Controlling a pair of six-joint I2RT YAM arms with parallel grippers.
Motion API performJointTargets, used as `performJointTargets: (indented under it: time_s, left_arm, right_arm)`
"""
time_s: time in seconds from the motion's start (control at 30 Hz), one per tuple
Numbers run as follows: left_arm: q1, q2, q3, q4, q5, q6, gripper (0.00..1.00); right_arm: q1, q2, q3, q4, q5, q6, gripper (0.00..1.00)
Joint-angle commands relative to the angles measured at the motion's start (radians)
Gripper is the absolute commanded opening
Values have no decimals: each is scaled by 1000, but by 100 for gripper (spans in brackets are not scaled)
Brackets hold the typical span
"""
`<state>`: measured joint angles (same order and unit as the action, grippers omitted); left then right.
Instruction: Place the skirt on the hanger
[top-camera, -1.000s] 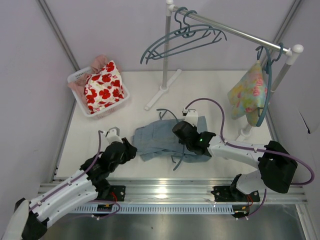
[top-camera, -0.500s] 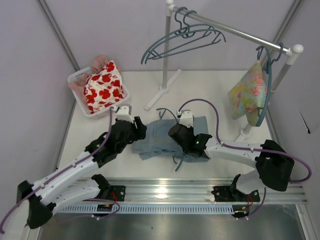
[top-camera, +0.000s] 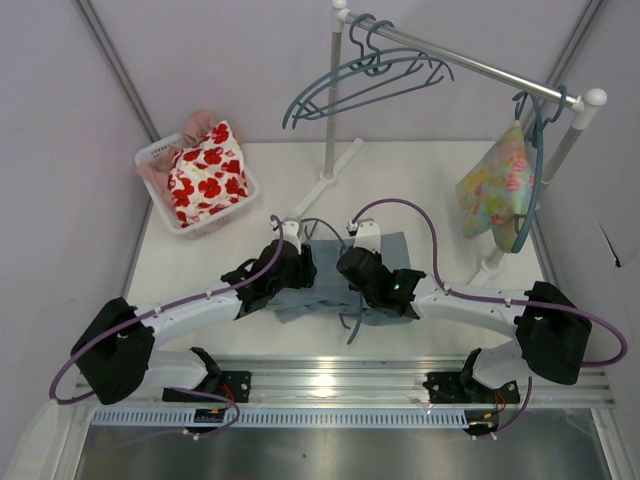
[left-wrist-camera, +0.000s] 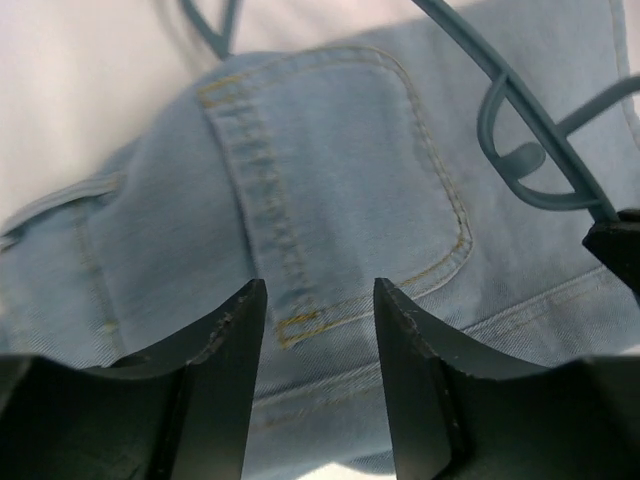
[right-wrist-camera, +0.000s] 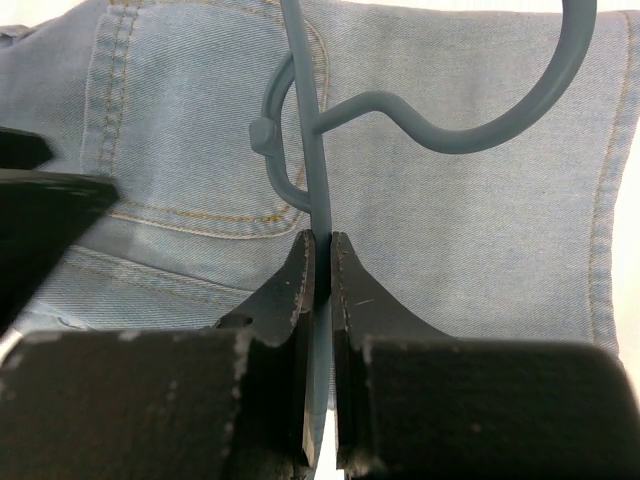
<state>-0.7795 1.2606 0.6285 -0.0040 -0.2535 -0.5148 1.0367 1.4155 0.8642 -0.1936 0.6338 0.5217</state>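
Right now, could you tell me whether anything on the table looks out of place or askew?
Nothing looks damaged or spilled. The skirt lies rumpled, and the hanger rests on top of it rather than inside it, pinched by the right gripper. The left gripper is open above a back pocket.

The denim skirt (top-camera: 325, 285) lies on the white table (top-camera: 200, 270) near its front edge, with a teal hanger (top-camera: 353, 322) lying across it. The left gripper (top-camera: 297, 262) and right gripper (top-camera: 352, 262) sit over the cloth (fingers hidden under the wrists). A basket (top-camera: 150, 153) holding red-flowered cloth (top-camera: 205, 180) stands back left.
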Motion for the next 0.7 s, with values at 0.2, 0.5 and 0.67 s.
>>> performJointTargets:
  time_s: [0.2,0.5,0.67]
  left_arm:
    - [-3,94,-17,196,99,-39,49]
    - [46,108,80,205,174,-57,45]
    - [72,98,126,205,244,-57,46]
  right_arm:
    - [-7,-42,7,117,-83,-8,0]
    - [-24,-43,-22,109,-75,11,0]
    - [-33,-53,-22,129,-92,14,0]
